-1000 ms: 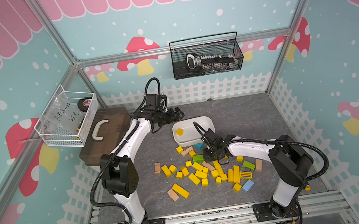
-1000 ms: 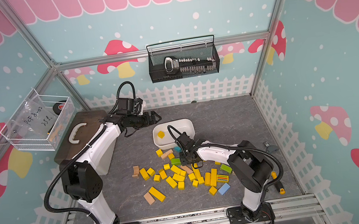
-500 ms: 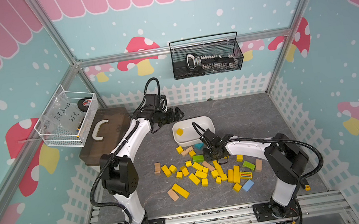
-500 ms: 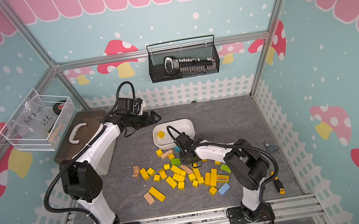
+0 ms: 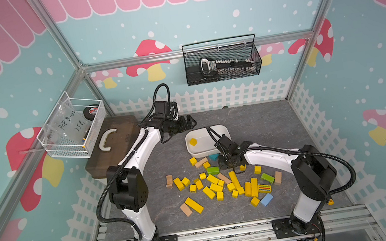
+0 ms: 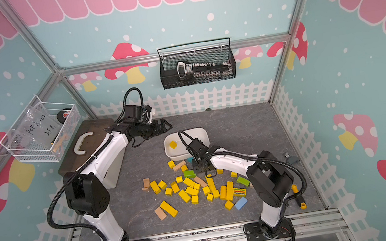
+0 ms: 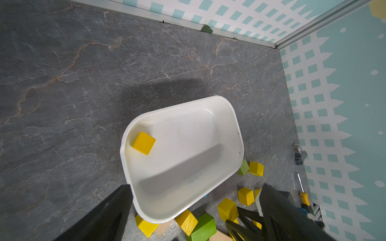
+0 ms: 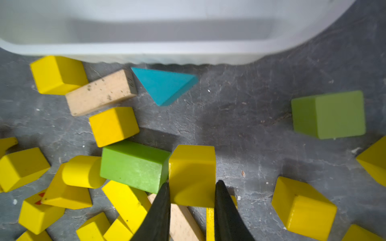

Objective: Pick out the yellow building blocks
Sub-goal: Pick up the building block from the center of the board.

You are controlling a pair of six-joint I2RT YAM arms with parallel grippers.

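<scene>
The right gripper (image 8: pixel 193 183) points down into the pile of blocks, just in front of the white tub (image 8: pixel 167 31). Its two black fingers (image 8: pixel 160 208) are close together, with one yellow cube (image 8: pixel 192 167) between them. Each finger touches a side of the cube, so the cube is pinched. The wrist view is very close up, but the cube is off the grey table (image 5: pixel 264 121). A green block (image 8: pixel 133 164) lies lower down, clear of the cube. A blue triangle block (image 8: pixel 165 83) sits near the tub wall.

The left gripper (image 5: pixel 188 124) is up in the air beside the tub. Its fingers (image 7: pixel 104 212) are spread wide apart and there is nothing between them. It touches nothing.

One yellow block (image 5: pixel 193 142) lies inside the tub, near a corner. The other yellow blocks (image 5: pixel 215 187) are spread over the table in front of the tub, mixed with tan, green and blue ones. One yellow block with colored stripes (image 5: pixel 264 188) lies near the right arm.
</scene>
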